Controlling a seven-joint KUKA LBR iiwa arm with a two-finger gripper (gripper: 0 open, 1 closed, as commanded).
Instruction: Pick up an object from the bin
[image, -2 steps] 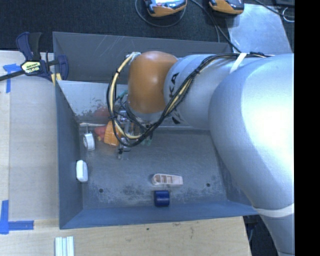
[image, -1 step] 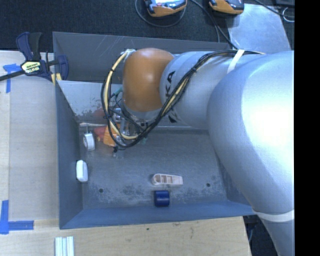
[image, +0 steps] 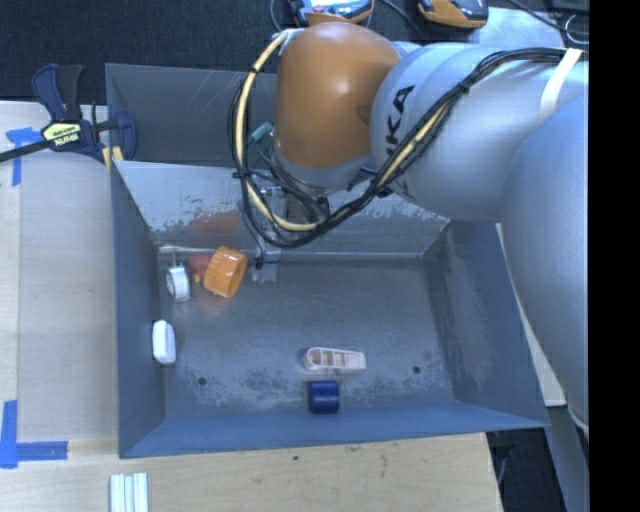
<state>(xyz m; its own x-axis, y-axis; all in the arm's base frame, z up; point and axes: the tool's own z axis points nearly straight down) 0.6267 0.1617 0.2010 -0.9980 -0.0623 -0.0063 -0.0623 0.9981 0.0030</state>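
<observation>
Five small things lie loose on the floor of the bin (image: 400, 310) and none of them is lifted, so I judge the picking is not yet done.

Nearest, close to the front wall, is a blue block (image: 323, 397). Just behind it lies a pale tan clip (image: 335, 359). To the left, by the left wall, is a white capsule (image: 163, 341). Farther back stands a small white cylinder (image: 178, 283), and just beside it an orange block (image: 224, 272), near the foot of the back wall.

The gripper (image: 264, 266) hangs low, just right of the orange block. I cannot tell if it touches the block, nor if it is released or clenched, because the orange cover (image: 325, 90) of the arm hides much of it. I see no thing held in it. What is left is to grasp one thing and to raise it.

The middle and the right of the floor are bare, so there is free room. Around the orange block the room is tight, with the back wall behind it and the cylinder on its left.
</observation>
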